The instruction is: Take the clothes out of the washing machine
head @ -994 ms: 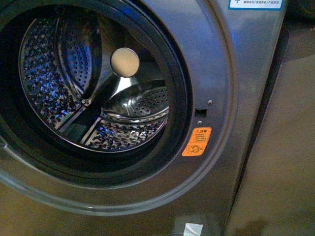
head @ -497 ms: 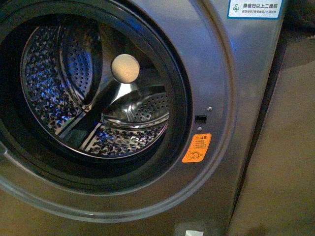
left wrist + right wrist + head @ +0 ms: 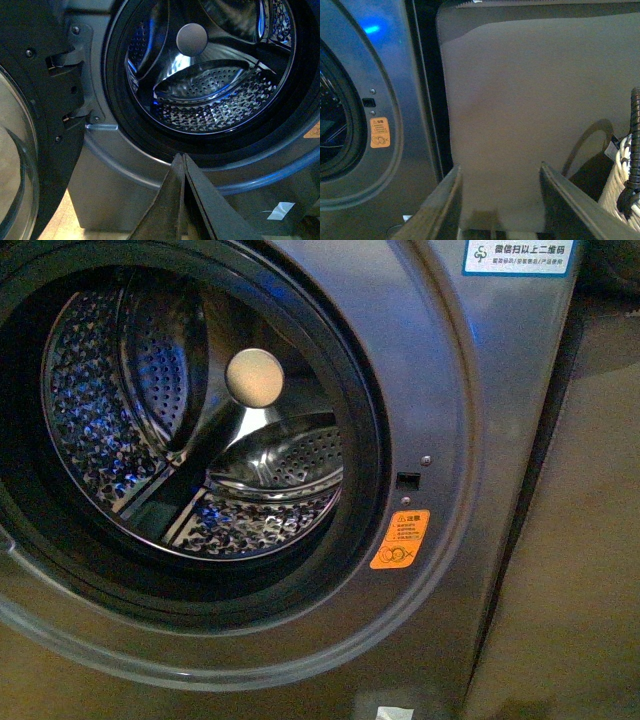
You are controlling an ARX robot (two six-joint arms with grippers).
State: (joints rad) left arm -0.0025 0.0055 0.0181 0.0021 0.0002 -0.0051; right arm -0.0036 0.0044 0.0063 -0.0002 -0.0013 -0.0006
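Front view: the washing machine (image 3: 440, 390) fills the frame, its grey metallic front curving round the open mouth; the perforated steel drum (image 3: 110, 420) shows inside, with a pale round hub (image 3: 255, 377) at its back wall; no clothes can be made out in the visible part of the drum; an orange sticker (image 3: 401, 539) with small unreadable print and a looped pictogram sits just beside the door ring, under a small black latch slot (image 3: 407, 480); a white label (image 3: 519, 256) with blue edge and Chinese characters, too small to read surely, sits at the top edge; neither arm appears here.

Left wrist view: the left gripper (image 3: 183, 200) points at the drum mouth, its fingers pressed together with nothing between them; the glass porthole door (image 3: 20, 165) stands swung open at the hinge side; a white tag (image 3: 280, 210) lies low by the machine.

Right wrist view: the right gripper (image 3: 501, 200) has its fingers spread wide, empty, facing a plain beige panel (image 3: 530, 100); the orange sticker shows again, unreadable; a woven wicker basket (image 3: 620, 180) sits at the edge.
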